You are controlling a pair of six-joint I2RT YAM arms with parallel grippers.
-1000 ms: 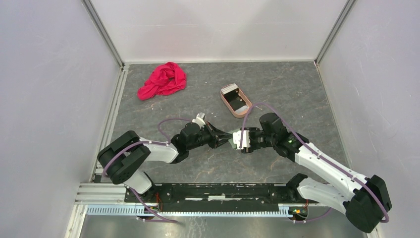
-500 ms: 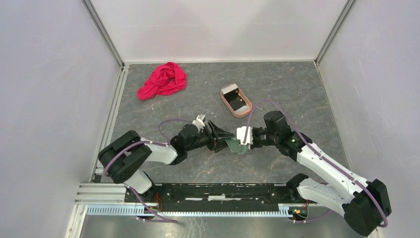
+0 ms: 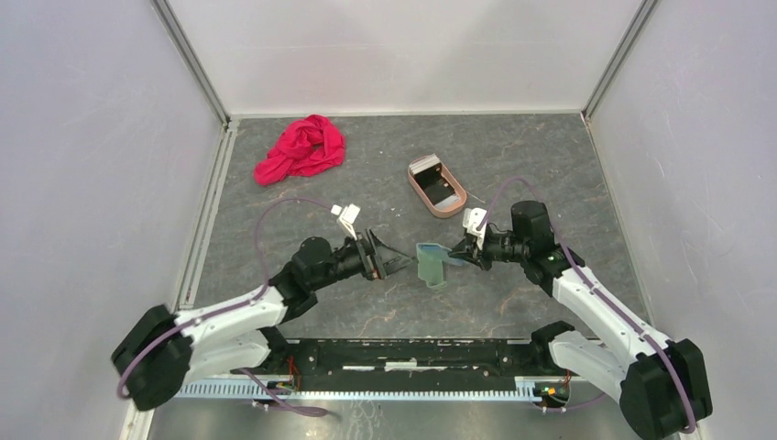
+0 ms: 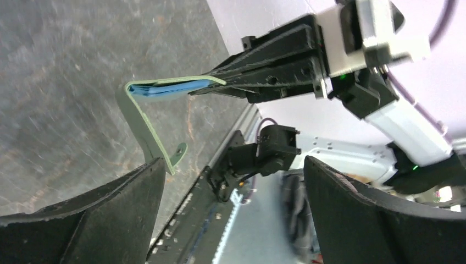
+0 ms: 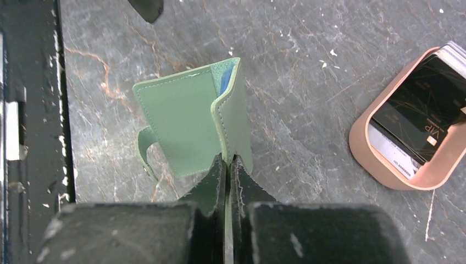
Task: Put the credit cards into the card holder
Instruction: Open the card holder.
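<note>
The sage-green card holder [image 3: 431,264] hangs half open above the table, one flap pinched in my right gripper [image 3: 460,256], which is shut on it. In the right wrist view the card holder [image 5: 184,124] shows a blue lining at its fold, and the gripper [image 5: 226,165] clamps its edge. My left gripper [image 3: 392,264] stands open just left of the holder, apart from it. The left wrist view has the card holder [image 4: 144,113] ahead of the wide-spread gripper [image 4: 233,220]. The credit cards [image 5: 420,107] lie stacked in the tray, a dark one on top.
The pinkish-tan oval tray [image 3: 449,209] sits behind the grippers, a little right of centre, and its rim [image 5: 360,144] shows in the right wrist view. A red cloth [image 3: 302,148] lies bunched at the back left. White walls enclose the table.
My left gripper opened, let go of the card holder and drew back to the left. My right gripper shut on the holder and held it nearly in place.
</note>
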